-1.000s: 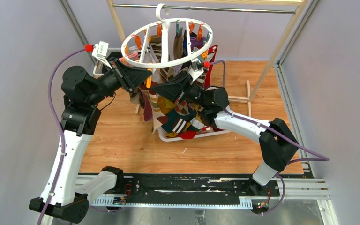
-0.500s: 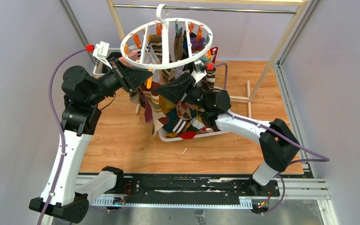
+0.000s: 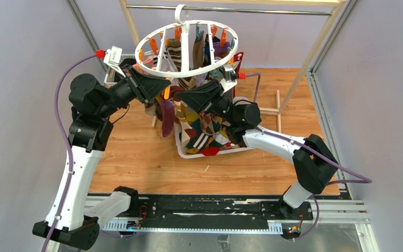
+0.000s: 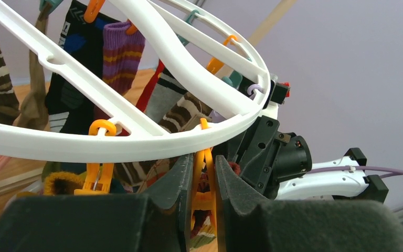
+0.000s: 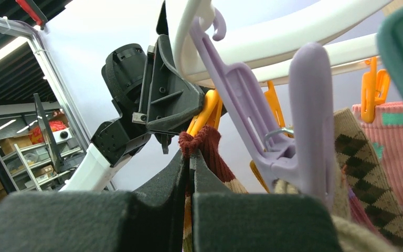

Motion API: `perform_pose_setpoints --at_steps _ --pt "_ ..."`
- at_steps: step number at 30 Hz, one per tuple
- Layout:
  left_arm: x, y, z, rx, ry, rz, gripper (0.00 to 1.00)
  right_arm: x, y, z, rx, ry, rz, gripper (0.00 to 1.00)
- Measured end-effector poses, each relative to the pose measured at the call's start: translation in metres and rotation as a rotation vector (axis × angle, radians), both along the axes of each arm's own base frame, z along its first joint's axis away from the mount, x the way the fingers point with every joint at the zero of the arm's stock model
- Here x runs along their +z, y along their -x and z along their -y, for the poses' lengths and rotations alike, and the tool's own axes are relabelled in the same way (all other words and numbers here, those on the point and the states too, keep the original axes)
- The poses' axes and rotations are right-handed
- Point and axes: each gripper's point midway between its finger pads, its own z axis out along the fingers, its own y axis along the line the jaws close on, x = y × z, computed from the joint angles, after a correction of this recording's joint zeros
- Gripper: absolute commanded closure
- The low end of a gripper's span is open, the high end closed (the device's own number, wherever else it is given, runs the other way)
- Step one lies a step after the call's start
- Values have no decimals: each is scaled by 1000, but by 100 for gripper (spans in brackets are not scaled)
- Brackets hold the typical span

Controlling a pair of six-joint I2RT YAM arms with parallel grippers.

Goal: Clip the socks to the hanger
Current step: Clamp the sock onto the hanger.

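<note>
The white round hanger [image 3: 184, 72] hangs from the rail, with several socks [image 3: 176, 50] clipped inside it. In the left wrist view my left gripper [image 4: 204, 160] is shut on an orange clip [image 4: 203, 178] that hangs under the hanger's rim [image 4: 136, 144]. My right gripper [image 5: 190, 156] is shut on the cuff of a maroon sock [image 5: 212, 152] with a striped body. It holds the cuff just below that orange clip [image 5: 205, 113], facing the left gripper. In the top view the left gripper [image 3: 165, 84] and the right gripper [image 3: 181, 97] meet under the ring's front edge.
A white slotted basket [image 3: 189, 154] full of loose socks [image 3: 202, 131] stands on the wooden floor below the hanger. A purple clip [image 5: 273, 131] hangs right beside the held sock. The wooden pole [image 3: 129, 21] and metal rail [image 3: 252, 10] stand behind.
My right gripper has barely moved, still holding the maroon sock just below the orange clip. The left arm has held still.
</note>
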Motion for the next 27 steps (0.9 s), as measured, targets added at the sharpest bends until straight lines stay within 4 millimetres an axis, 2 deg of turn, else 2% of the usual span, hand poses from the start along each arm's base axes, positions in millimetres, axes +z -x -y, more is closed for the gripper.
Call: perform_pose_setpoints --at_steps 14,27 --pt "0 -1 0 1 6 2 100 6 6 -10 69 7 28 100" --pt "0 -1 0 -1 8 -2 100 -9 11 -14 111 45 13 100"
